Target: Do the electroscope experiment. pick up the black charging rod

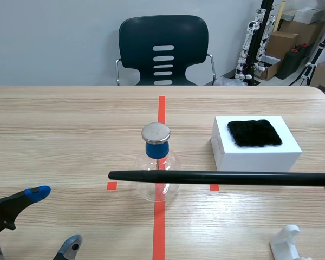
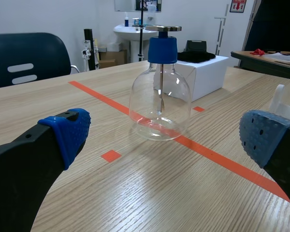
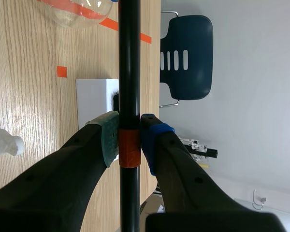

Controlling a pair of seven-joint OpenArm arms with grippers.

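A: Progress on the pickup?
B: Done, I judge. The black charging rod [image 1: 206, 177] is up off the table, and the right gripper [image 3: 130, 137] pinches it at its orange band [image 3: 129, 150].
A: Which way does it lie?
B: Level, with its long axis crosswise and its free tip toward the robot's left, in front of the electroscope [image 1: 157, 162]. The left gripper [image 2: 166, 135] sits low, spread wide and holding nothing. The experiment itself remains.
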